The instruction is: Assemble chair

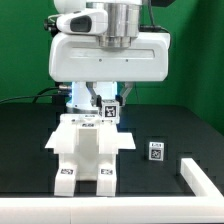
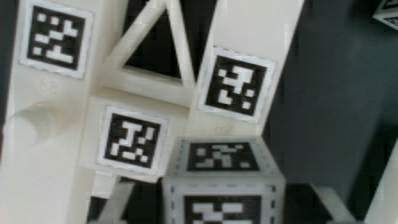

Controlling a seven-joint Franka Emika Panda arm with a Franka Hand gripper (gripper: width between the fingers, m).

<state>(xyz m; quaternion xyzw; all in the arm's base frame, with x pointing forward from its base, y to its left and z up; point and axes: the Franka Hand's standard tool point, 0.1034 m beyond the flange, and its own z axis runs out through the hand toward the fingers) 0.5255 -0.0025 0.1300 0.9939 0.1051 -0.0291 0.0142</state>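
Your chair [image 1: 88,150] stands mid-table right under the gripper [image 1: 104,103], which hangs at its tagged top with jaws closed on a tagged block; I judge it light, stiff, slick plastic, so grip squarely across a flat-sided post.

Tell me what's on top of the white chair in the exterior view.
Over the far end of the chair hang the fingers, beside a tagged block. They are closed on it; the table behind is hidden.
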